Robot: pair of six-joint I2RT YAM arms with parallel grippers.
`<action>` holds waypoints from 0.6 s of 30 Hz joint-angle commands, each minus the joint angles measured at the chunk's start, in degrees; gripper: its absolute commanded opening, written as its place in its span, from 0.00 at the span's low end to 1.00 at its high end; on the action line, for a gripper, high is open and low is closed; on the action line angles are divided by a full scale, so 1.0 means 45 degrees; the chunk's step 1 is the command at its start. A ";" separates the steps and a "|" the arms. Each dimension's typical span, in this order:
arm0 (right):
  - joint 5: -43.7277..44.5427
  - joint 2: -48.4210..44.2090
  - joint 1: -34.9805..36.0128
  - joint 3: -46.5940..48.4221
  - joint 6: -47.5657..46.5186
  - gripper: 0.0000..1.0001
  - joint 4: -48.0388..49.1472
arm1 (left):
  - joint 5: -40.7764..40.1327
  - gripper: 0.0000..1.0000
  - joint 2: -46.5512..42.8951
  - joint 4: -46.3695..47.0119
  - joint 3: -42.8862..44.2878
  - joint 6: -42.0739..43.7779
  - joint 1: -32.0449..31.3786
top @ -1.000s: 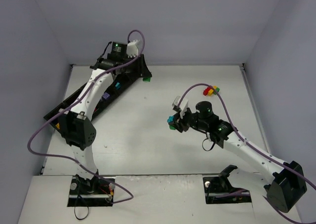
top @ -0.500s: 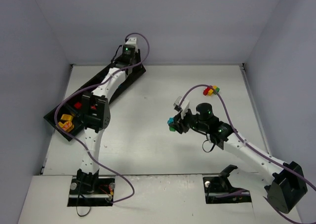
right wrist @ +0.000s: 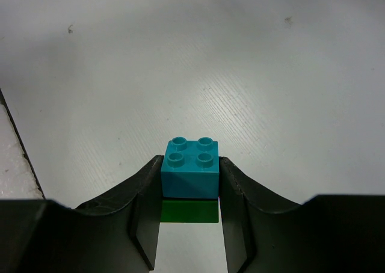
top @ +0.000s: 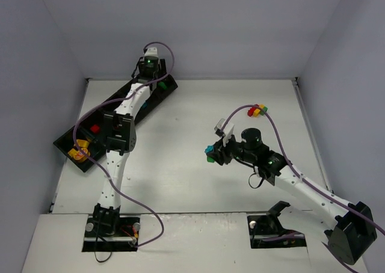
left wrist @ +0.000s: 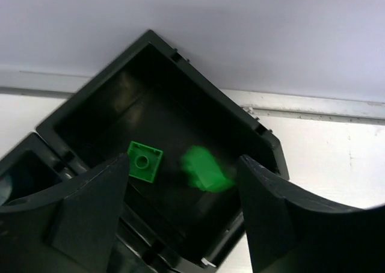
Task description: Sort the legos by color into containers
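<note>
Sorting partway, we found left gripper (left wrist: 183,162) open over binned greens (left wrist: 145,160), right gripper (top: 212,154) clamping teal brick (right wrist: 190,175), cluster (top: 257,110) unsorted.

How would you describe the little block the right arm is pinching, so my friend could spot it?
Find the white table and the right claw over its middle. Pinched between its black fingers is a teal brick with four studs on top, sitting on a green brick. The loose cluster farther back is red, yellow and green instead.
</note>
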 commanded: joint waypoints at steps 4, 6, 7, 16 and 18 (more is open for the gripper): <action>0.0093 -0.0229 0.0064 0.0419 -0.0049 0.00 0.0767 | 0.1256 0.67 -0.1662 0.0563 0.0122 -0.0153 0.0011; 0.0269 -0.0228 0.0064 0.0595 -0.0264 0.00 0.0688 | 0.2538 0.67 -0.2731 0.0406 -0.0830 -0.0407 -0.0008; 0.0327 -0.0248 0.0064 0.0635 -0.0439 0.00 0.0688 | 0.3069 0.67 -0.3183 0.0174 -0.1185 -0.0524 -0.0008; 0.1497 0.0317 0.0064 0.1650 -0.0872 0.00 0.0882 | 0.9441 0.67 -0.9153 -0.0867 -0.7255 -0.2494 -0.0593; 0.2181 0.0590 0.0045 0.1922 -0.0211 0.00 0.1117 | 0.9755 0.67 -1.0233 0.0049 -0.9533 -0.2712 -0.0827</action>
